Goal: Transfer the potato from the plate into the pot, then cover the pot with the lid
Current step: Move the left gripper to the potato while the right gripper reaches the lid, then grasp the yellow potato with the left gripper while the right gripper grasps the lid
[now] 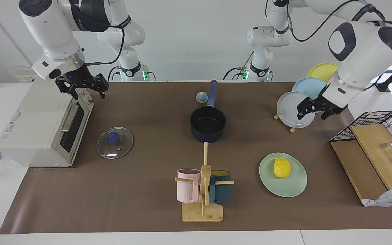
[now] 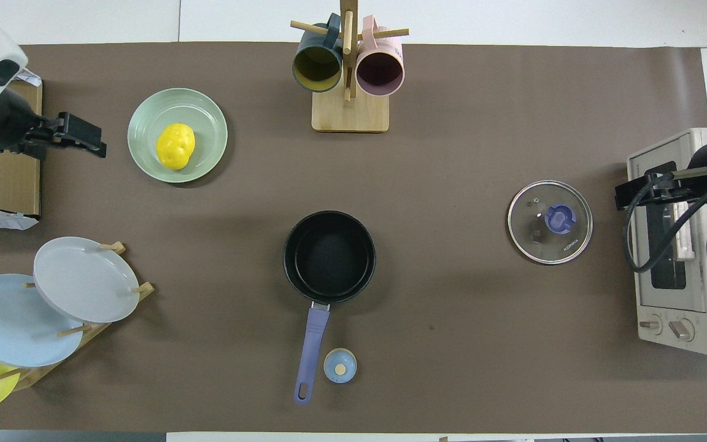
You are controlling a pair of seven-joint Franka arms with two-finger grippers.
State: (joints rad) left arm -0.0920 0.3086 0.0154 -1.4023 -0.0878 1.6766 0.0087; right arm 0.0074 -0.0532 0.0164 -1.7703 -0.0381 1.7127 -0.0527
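The potato (image 1: 281, 167) sits on the mint plate (image 1: 294, 187), toward the left arm's end of the table and well apart from the pot (image 1: 208, 123). It looks light, hard and glossy, so probably slippery; pinching across its narrow middle seems safest. The left gripper (image 1: 311, 110) hangs near the mint plate, fingers apart and empty. The right gripper (image 1: 82, 87) waits over the toaster oven (image 1: 36, 126), also apart. The glass lid (image 1: 115, 142) lies beside that oven; its knob is the obvious handhold.
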